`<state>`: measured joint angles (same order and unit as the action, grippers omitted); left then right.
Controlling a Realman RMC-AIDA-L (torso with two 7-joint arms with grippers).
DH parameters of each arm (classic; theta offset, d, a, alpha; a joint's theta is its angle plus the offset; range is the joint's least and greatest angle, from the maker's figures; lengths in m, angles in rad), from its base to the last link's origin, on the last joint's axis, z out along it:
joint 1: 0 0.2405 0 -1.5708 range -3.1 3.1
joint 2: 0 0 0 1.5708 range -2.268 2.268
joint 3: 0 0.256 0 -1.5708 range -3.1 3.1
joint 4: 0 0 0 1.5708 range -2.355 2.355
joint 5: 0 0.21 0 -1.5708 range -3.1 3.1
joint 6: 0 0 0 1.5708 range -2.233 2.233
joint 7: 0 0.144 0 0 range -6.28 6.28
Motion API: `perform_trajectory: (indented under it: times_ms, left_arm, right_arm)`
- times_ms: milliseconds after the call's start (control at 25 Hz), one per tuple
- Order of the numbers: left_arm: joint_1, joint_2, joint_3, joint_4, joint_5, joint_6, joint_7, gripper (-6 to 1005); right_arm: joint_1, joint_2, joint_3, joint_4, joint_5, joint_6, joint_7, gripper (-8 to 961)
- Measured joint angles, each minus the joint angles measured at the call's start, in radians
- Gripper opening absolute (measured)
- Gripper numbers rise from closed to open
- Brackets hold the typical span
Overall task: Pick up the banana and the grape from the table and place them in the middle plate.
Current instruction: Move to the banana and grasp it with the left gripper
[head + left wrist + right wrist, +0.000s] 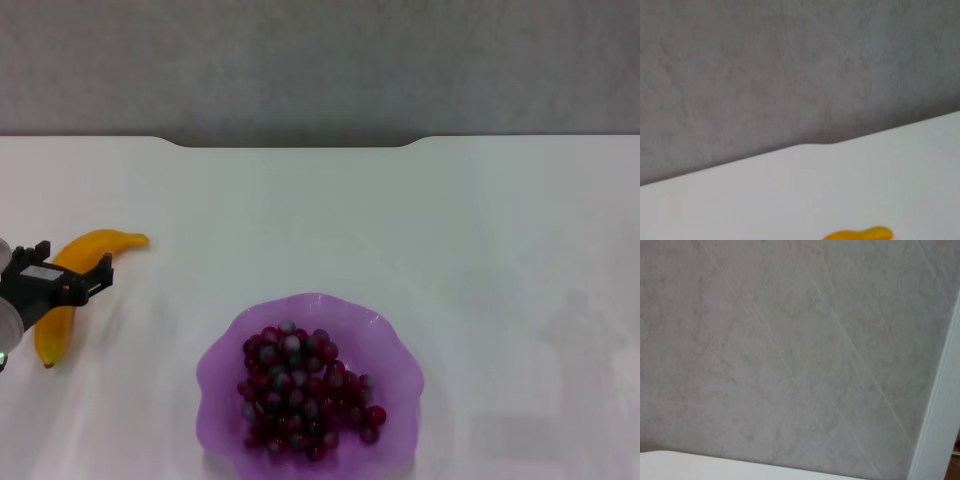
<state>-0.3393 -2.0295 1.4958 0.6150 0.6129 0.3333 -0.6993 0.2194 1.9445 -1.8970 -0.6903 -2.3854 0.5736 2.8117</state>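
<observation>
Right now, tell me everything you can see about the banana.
The banana is smooth, curved and yellow-orange, with a small dark tip at its near end. It lies flat on the white table, to the left of the purple plate and apart from it. The left gripper sits over its middle, hiding part of it. The left wrist view catches only one end.

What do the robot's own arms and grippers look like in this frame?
Only the left gripper shows, at the head view's left edge: black, boxy, angular, with short dark prongs, a pale label on top, and a light grey rounded wrist section behind it. No cables are visible. The right arm is out of view.
</observation>
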Motion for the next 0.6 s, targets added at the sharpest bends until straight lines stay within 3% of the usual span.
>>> perform_trajectory:
  times_ms: [600]
  left_arm:
    - [-0.016,0.0,-0.007,-0.037,0.001,-0.008,0.0,896]
  right_arm:
    - [0.0,0.009,-0.005,0.0,0.0,0.007,0.0,-1]
